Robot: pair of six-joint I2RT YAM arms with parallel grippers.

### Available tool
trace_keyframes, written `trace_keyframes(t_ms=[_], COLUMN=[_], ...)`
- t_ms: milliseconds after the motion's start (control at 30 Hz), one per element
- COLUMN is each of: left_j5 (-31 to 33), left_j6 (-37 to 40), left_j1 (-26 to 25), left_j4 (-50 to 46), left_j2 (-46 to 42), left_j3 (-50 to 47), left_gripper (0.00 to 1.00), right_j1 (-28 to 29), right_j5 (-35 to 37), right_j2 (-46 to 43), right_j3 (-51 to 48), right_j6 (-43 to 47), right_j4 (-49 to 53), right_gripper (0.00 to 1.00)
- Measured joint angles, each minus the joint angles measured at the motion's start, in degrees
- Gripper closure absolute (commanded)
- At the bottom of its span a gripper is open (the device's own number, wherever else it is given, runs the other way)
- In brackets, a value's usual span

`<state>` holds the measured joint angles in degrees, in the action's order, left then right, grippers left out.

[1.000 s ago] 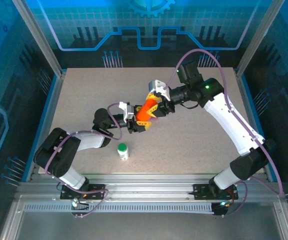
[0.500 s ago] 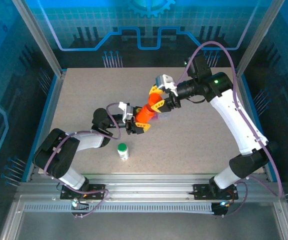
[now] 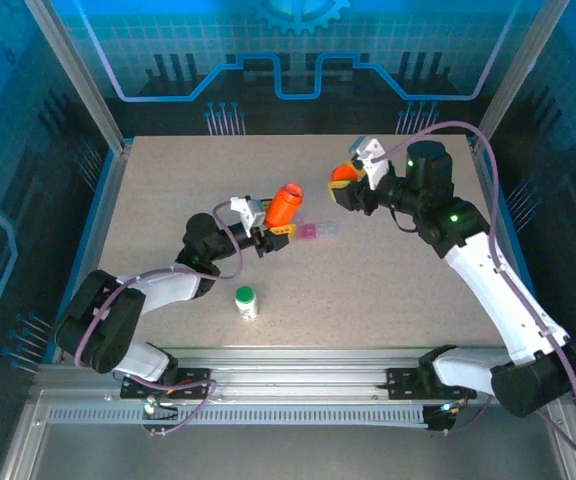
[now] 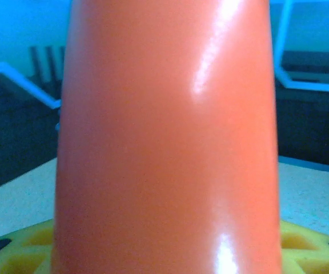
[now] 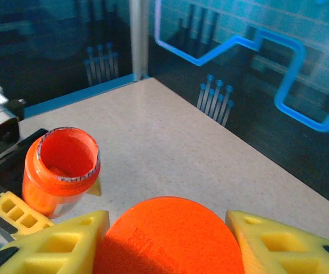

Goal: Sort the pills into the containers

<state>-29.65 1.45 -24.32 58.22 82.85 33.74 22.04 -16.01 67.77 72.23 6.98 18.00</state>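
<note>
My left gripper is shut on the orange bottle, holding it tilted above the table's middle. The bottle's side is right up against the left wrist camera, over yellow fingers. In the right wrist view the bottle has an open mouth. My right gripper is shut on the orange cap, held to the right of the bottle; the cap sits between yellow fingers. A small pink-and-clear pill box lies on the table below the bottle. The white bottle with a green cap stands near the front.
The speckled tabletop is ringed by a metal frame with blue walls; posts stand at the back corners.
The right gripper has pulled back to the right with the orange cap, away from the bottle. The left gripper has moved the uncapped bottle slightly toward the back.
</note>
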Motion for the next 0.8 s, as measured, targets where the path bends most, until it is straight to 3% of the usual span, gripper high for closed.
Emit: trace_keyframes(t_ms=[267, 500, 800], left_j5=[9.53, 12.37, 13.38], left_j6=[2.67, 3.52, 5.03], left_j1=[-2.73, -6.84, -7.85], left_j4=[-16.72, -25.83, -35.56], left_j2=[-4.68, -5.03, -4.96], left_j3=[3.50, 4.15, 5.99], left_gripper=[0.99, 0.99, 0.99], right_j1=[-0.11, -0.15, -0.81], right_j5=[6.16, 7.67, 12.63], right_j2=[-0.98, -0.68, -1.77], right_j3=[-8.31, -14.29, -25.88], right_j6=[-10.10, -13.86, -16.44], right_j4=[-2.67, -5.20, -11.74], right_gripper=[1.00, 1.00, 1.00])
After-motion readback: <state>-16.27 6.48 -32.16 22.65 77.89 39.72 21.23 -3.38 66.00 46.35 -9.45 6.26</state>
